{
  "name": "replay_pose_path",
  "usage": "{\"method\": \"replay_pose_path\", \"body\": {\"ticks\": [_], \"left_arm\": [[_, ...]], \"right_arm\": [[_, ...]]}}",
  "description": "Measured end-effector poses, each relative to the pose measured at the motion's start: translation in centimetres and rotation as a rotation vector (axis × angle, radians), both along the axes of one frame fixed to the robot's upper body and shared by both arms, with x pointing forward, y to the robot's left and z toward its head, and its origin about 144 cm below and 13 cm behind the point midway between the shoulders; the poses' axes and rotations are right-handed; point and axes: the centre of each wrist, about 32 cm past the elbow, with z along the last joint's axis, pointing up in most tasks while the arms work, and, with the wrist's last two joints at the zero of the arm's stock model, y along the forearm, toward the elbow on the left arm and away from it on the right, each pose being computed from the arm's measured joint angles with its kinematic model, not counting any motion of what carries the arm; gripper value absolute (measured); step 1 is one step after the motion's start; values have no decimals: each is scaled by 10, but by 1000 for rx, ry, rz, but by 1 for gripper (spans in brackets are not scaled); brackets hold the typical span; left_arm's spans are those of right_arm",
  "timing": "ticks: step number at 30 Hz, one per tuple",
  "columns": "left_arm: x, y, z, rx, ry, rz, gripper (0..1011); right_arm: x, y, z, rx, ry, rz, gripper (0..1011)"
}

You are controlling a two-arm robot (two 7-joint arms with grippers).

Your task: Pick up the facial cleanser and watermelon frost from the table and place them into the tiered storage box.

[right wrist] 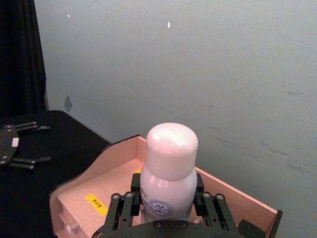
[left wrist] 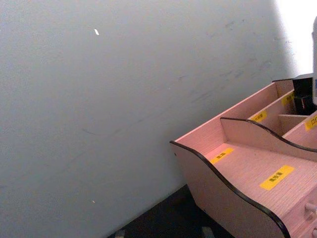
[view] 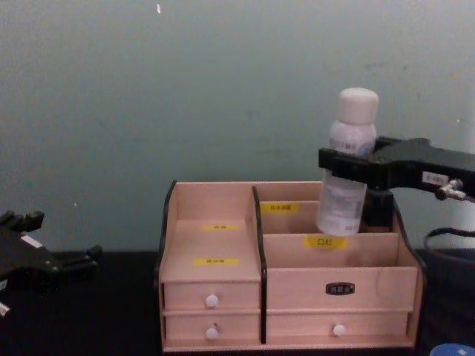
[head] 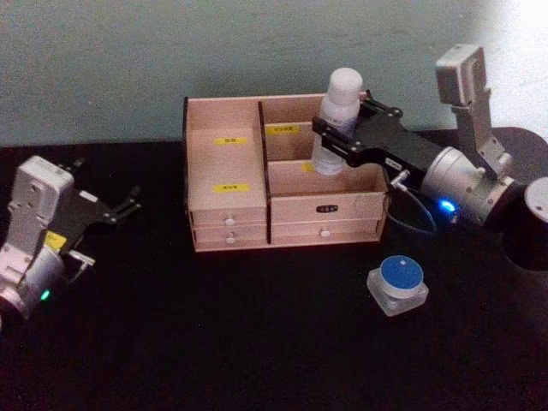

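One hand was at work: the right hand [head: 338, 135] was clamped round the waist of the facial cleanser [head: 345, 86], a white-capped bottle held almost upright, leaning a little. Its base still hung above the right part of the tiered storage box [head: 224, 184], not yet down behind the labelled middle divider.

The step in hand looked like the placing of the first item. The next move called for lowering the bottle until it stood, then opening the fingers and lifting clear without tipping it.

The watermelon frost [head: 398, 282], a small blue-lidded jar, sat on the tabletop [head: 257, 351] before the box's right front corner, not yet collected. The left hand [head: 107, 184] rested well left of the box, fingers spread.
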Motion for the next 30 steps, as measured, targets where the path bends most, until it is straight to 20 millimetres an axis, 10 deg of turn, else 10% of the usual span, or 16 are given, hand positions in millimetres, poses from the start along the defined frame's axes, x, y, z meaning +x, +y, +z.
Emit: {"method": "replay_pose_path", "body": {"ticks": [30], "left_arm": [[0, 0, 0, 0, 0, 0, 1001]], "right_arm": [[42, 23, -6, -11, 2, -14, 591]]}}
